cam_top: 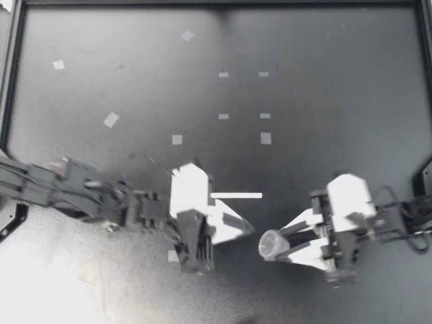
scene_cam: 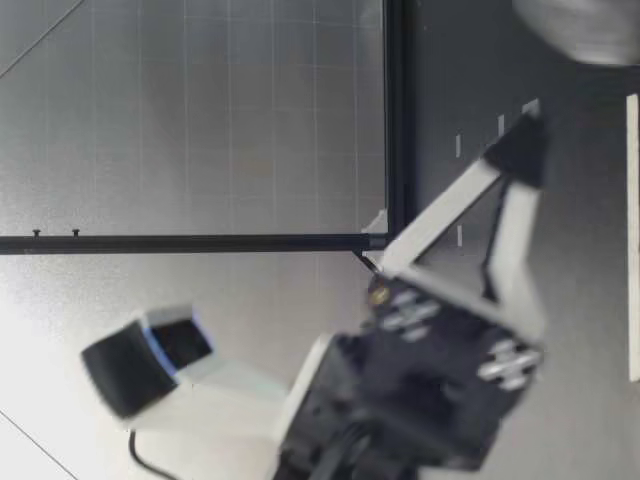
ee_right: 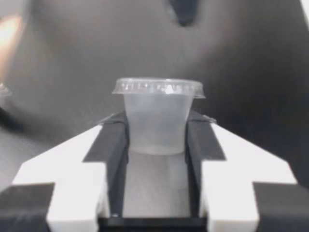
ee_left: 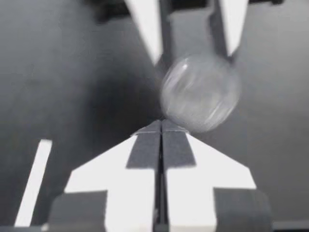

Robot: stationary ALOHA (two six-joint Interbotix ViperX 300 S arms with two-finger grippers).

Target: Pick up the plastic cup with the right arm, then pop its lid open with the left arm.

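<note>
Currently my right hand (cam_top: pixel 278 244) is gripping the lidded cup (cam_top: pixel 270 244) by its sides, lid pointing at my left hand (cam_top: pixel 247 226), which is closed and empty just beside it over the bench (cam_top: pixel 324 81). I am judging a steady, gentle squeeze safest for that thin wall.

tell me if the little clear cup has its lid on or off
On. In the right wrist view a clear lid covers the cup, held by my right gripper.

Dim, soft-focus, near-corner glare
</note>
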